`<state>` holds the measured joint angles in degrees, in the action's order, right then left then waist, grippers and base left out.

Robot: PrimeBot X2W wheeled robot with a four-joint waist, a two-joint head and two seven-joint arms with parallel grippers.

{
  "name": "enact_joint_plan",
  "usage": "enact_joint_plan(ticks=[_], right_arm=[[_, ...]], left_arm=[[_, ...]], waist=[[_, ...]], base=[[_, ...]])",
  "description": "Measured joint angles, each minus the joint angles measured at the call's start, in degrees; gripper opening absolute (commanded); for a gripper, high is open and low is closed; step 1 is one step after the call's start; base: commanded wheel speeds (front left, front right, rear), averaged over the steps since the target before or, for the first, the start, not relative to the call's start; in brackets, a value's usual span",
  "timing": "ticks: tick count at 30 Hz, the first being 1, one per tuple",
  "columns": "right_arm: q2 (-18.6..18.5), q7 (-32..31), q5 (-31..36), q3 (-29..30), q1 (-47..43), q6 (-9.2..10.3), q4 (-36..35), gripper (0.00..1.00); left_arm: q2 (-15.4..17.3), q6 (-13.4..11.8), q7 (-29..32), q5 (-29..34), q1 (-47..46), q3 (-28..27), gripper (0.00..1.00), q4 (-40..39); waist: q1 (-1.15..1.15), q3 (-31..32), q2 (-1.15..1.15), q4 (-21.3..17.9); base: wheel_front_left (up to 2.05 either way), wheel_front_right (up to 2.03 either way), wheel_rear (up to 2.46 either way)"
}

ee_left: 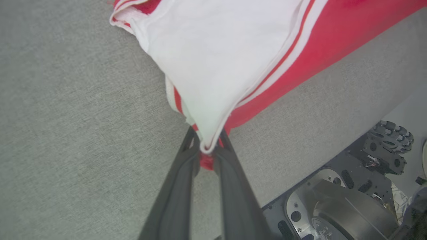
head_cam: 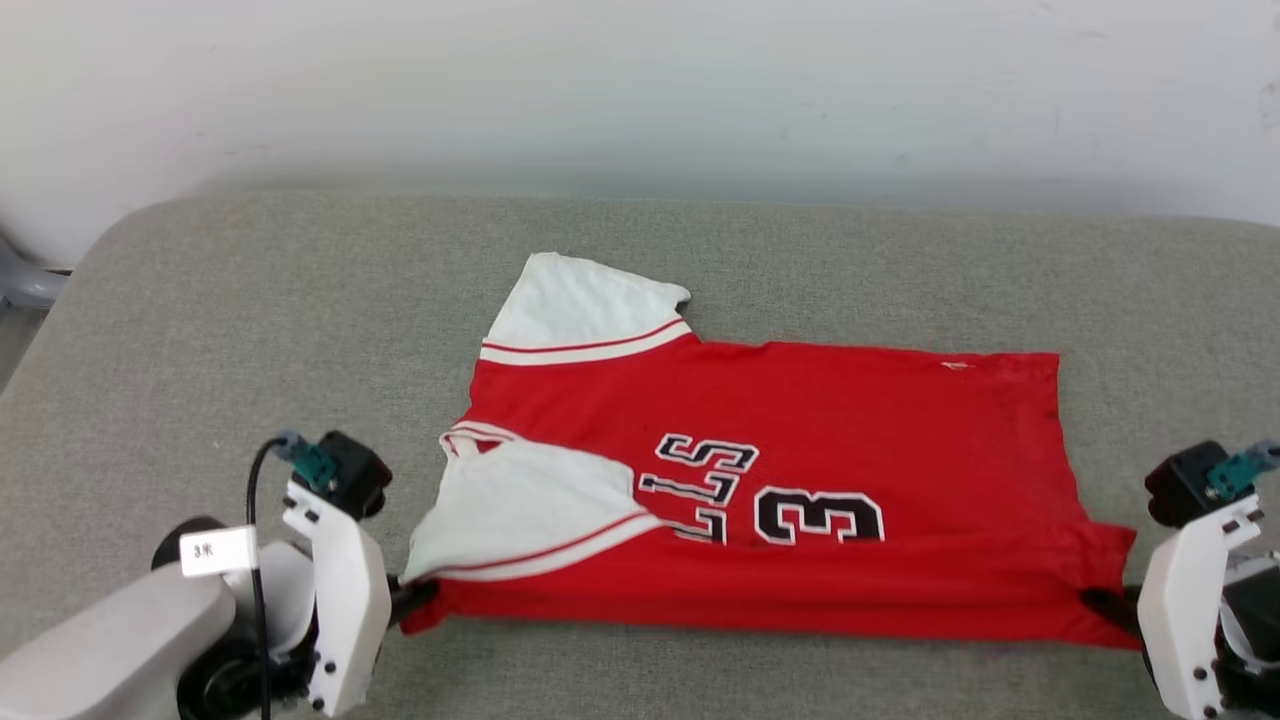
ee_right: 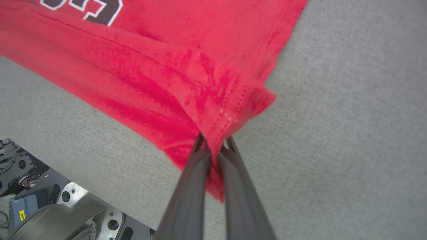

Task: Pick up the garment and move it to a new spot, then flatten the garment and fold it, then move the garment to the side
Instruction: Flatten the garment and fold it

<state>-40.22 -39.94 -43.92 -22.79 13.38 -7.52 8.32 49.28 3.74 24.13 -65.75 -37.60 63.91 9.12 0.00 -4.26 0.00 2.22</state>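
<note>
Both near corners of the garment [head_cam: 850, 430] are pinched tight. The left gripper [ee_left: 206, 148] squeezes the white sleeve tip, and the right gripper [ee_right: 215, 146] squeezes the red hem corner. It lies on the grey table [head_cam: 250, 320], maybe already folded once. Lower both corners together and evenly, so the next fold comes out straight.

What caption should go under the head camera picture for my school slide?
The left claw and the right claw pinch the near corners of the red jersey on the grey fabric surface.
</note>
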Motion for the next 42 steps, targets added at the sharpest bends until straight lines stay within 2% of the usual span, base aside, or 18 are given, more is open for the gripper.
enact_joint_plan(ticks=[8, 16, 17, 18, 19, 26, 30, 35, 42], right_arm=[[-0.91, -3.74, 0.03, 4.07, -7.33, -0.01, -3.02, 0.00], [2.22, -3.65, 1.83, 6.38, -10.73, -0.02, -0.96, 0.00], [2.74, -2.91, 2.18, 6.70, -10.75, -0.02, -0.67, 0.17], [3.18, -2.25, 2.54, 6.95, -10.75, -0.02, -0.53, 0.77], [3.63, -1.54, 2.86, 7.12, -10.75, -0.01, -0.47, 1.00], [6.24, 6.92, 5.73, 10.40, -10.56, 0.01, -2.97, 1.00], [9.53, 15.88, 10.34, 14.92, -9.90, 0.01, -5.28, 1.00], [16.74, 28.73, 17.39, 21.37, -9.34, 0.01, -7.73, 1.00], [25.46, 39.79, 26.43, 27.63, -9.29, 0.01, -10.92, 1.00]], left_arm=[[1.24, -2.25, 0.04, -1.10, 4.93, 1.66, 0.00, -3.83], [0.26, -2.25, -1.23, -2.09, 7.05, 2.18, 0.00, -1.44], [0.08, -2.26, -1.71, -1.96, 7.05, 2.16, 0.00, -1.01], [-0.14, -2.31, -2.34, -1.75, 7.05, 2.03, 0.69, -0.53], [-0.40, -2.44, -3.09, -1.31, 7.04, 1.92, 1.00, -0.05], [0.30, -3.39, -5.83, 0.45, 6.70, 0.82, 1.00, 0.05], [0.94, -5.02, -9.02, 1.23, 5.89, -1.11, 1.00, -1.29], [1.14, -7.48, -14.51, 3.31, 4.09, -3.93, 1.00, -1.16], [-1.56, -8.78, -21.38, 7.13, -1.28, -7.27, 1.00, 2.59]], waist=[[0.00, -1.15, 0.00, 0.38], [0.00, -2.80, 0.00, 0.69], [0.00, -2.88, 0.00, 0.77], [0.00, -2.89, 0.00, 0.84], [0.00, -2.81, 0.00, 0.88], [0.00, -0.85, 0.00, 0.98], [0.00, 0.25, 0.00, 0.85], [0.00, 0.66, 0.00, 0.22], [0.00, -0.67, 0.00, -1.36]], base=[[0.00, 0.00, 0.00], [0.00, 0.00, 0.00], [0.00, 0.00, 0.00], [0.00, 0.00, 0.00], [0.00, 0.00, 0.00], [0.00, 0.00, 0.00], [0.00, 0.00, 0.00], [0.00, 0.00, 0.00], [0.00, 0.00, 0.00]])
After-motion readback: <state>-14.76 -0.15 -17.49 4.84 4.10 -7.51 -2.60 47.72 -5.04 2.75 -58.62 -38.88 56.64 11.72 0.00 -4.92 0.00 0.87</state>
